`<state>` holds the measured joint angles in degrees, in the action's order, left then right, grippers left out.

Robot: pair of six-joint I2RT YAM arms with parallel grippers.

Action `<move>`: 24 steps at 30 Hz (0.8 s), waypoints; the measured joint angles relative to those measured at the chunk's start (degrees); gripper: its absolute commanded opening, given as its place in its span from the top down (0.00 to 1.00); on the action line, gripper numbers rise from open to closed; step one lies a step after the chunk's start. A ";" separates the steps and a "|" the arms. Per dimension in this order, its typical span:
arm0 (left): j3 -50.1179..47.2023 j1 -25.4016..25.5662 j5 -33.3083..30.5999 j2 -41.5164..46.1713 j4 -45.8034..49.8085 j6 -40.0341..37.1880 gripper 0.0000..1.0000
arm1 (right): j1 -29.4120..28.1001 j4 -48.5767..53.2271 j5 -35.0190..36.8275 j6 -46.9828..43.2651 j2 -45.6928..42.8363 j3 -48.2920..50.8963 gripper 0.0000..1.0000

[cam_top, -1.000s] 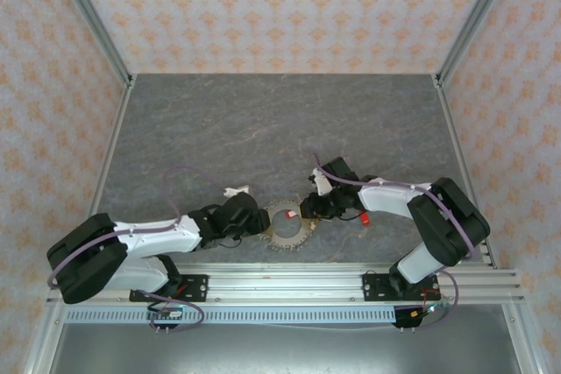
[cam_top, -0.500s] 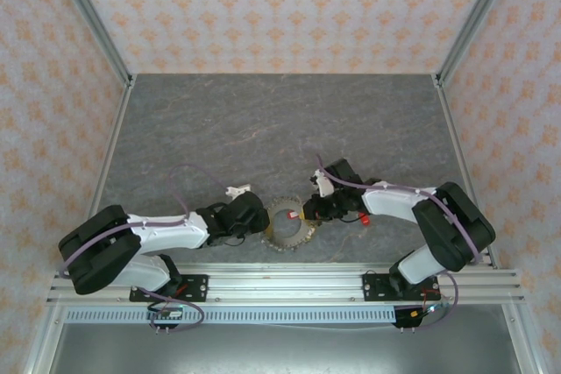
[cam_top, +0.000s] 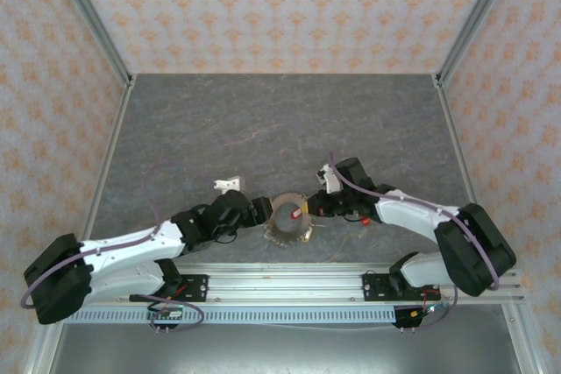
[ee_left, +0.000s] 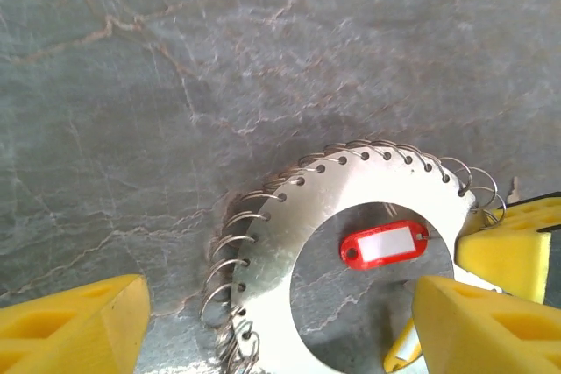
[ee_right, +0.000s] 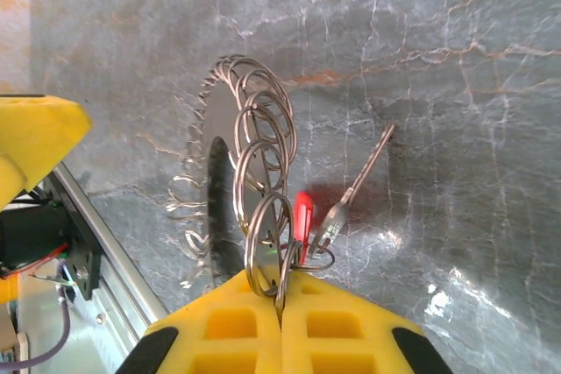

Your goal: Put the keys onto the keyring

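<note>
counted: one keyring (ee_left: 272, 251); two red keys (cam_top: 296, 213); one yellow key (ee_left: 399, 352), only partly seen.

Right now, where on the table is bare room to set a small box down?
Bare: the far half of the table, from the ring to the back wall, corner to corner. Crowded: the near middle, where the left claw and right claw meet at the ring.

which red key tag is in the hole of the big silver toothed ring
The red plastic tag with the white label, framed by the flat silver ring's hole; the other red tag lies on the grey table outside the ring.
</note>
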<state>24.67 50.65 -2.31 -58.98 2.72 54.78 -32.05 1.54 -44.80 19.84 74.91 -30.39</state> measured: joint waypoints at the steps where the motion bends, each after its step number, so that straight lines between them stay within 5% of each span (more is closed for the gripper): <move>1: 0.00 0.00 -0.61 1.62 0.94 -0.37 0.22 | 0.37 -0.61 0.20 0.76 -1.79 0.72 1.00; 4: 0.00 0.00 -3.37 6.47 3.48 -1.66 0.20 | 1.29 -2.73 0.83 2.95 -6.40 2.38 1.00; 8: -0.46 0.00 -7.80 13.27 5.84 -3.87 0.01 | 2.03 -5.99 1.60 6.27 -11.06 3.50 1.00; 14: 0.46 0.00 -10.27 18.32 10.82 -6.84 0.00 | 2.10 -10.05 1.68 10.03 -12.63 3.52 1.00; 18: 0.92 -1.38 -6.08 19.32 10.29 -7.61 0.00 | 2.10 -11.78 1.49 12.02 -12.63 3.50 1.00; 24: -1.68 -11.30 5.75 19.76 3.54 -5.86 0.00 | 2.10 -14.14 0.37 14.95 -12.96 3.43 1.00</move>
<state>22.98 39.35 3.44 -39.22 6.26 48.93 -29.95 -12.60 -44.42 34.79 61.95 -26.96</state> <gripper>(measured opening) 0.999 0.040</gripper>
